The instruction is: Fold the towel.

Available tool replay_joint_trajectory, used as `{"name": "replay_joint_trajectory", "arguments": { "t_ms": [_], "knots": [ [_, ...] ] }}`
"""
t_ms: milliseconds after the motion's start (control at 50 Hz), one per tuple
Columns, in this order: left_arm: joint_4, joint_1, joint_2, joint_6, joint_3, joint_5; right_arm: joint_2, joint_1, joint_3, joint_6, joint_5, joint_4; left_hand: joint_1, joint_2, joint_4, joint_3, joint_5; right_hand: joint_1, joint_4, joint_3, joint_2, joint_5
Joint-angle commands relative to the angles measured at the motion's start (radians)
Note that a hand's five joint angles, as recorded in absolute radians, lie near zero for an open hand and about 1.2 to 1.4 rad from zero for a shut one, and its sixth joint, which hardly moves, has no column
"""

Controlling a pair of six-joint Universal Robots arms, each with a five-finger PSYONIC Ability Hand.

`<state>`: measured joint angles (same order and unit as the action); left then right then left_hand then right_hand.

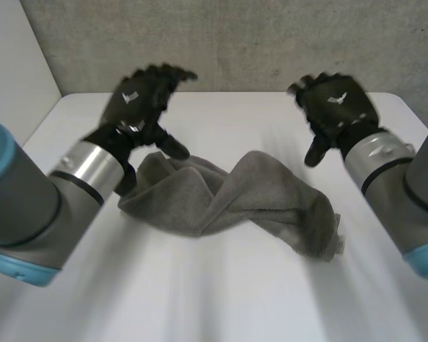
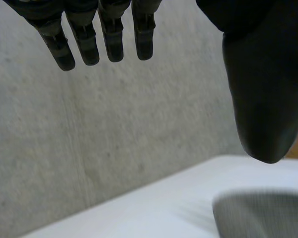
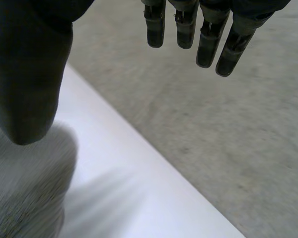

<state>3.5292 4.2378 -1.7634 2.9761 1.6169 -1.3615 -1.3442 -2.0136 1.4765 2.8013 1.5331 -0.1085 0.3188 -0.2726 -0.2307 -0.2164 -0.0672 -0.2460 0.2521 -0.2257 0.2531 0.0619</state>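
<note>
- A grey towel (image 1: 228, 196) lies crumpled and twisted near the middle of the white bench (image 1: 221, 299). It is bunched into a loose rope that runs from beside the left arm (image 1: 43, 206) towards the right arm (image 1: 406, 192).
- The left hand (image 1: 139, 100) hangs above the far left end of the towel, its fingers spread and relaxed and gripping nothing.
- In the left wrist view, the straight fingers (image 2: 113, 42) and the thumb (image 2: 263, 99) stand well apart. A fold of the towel (image 2: 263, 215) lies on the bench (image 2: 154, 208) below the thumb, which is clear of it.
- The right hand (image 1: 337, 107) is raised over the far right side of the bench, beyond the right end of the towel. It is also open and holds nothing.
- In the right wrist view, the fingers (image 3: 206, 39) point out straight and the thumb (image 3: 25, 89) is set wide of them. The towel (image 3: 25, 193) lies under the thumb and the bare bench (image 3: 139, 198) is beside it.
- A grey concrete-like wall (image 1: 235, 35) runs behind the far edge of the bench.
</note>
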Motion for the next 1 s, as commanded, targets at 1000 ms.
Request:
{"name": "replay_joint_trajectory", "arguments": {
  "t_ms": [1000],
  "knots": [
    [-0.379, 0.086, -0.02, -0.071, -0.233, -0.107, -0.089, 0.069, -0.137, 0.257, -0.063, 0.201, -0.114, 0.068, 0.056, 0.042, 0.037, 0.071, -0.078, 0.051, -0.079, -0.062]
  ]
}}
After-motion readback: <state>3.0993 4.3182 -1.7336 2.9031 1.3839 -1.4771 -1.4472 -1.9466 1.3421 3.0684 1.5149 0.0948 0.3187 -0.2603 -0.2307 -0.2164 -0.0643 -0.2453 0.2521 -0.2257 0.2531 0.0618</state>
